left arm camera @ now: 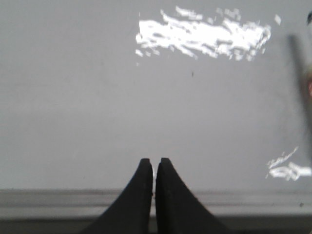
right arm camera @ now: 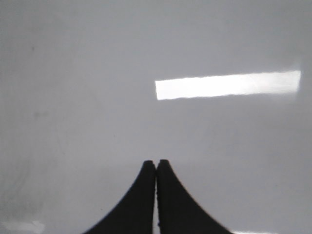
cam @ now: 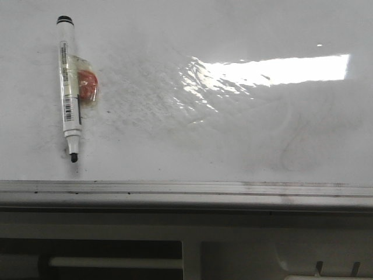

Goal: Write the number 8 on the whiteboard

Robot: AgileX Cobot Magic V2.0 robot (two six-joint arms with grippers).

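Nothing is written yet, as far as I can see: the whiteboard (cam: 192, 146) carries only grey smudges and glare, no number 8. The uncapped black marker (cam: 69, 87) lies on the board's far left, tip toward the near metal edge strip (cam: 186, 188). My left gripper (left arm camera: 154, 163) and right gripper (right arm camera: 156, 165) both hang above the board, jaws together and empty. Picking up the marker and all the writing remain.

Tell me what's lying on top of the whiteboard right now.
On the whiteboard lies one uncapped marker, with an orange-red piece under clear tape at its side. Otherwise only grey smudges and glare; no drawn 8 shows. What the marker covers cannot be seen.
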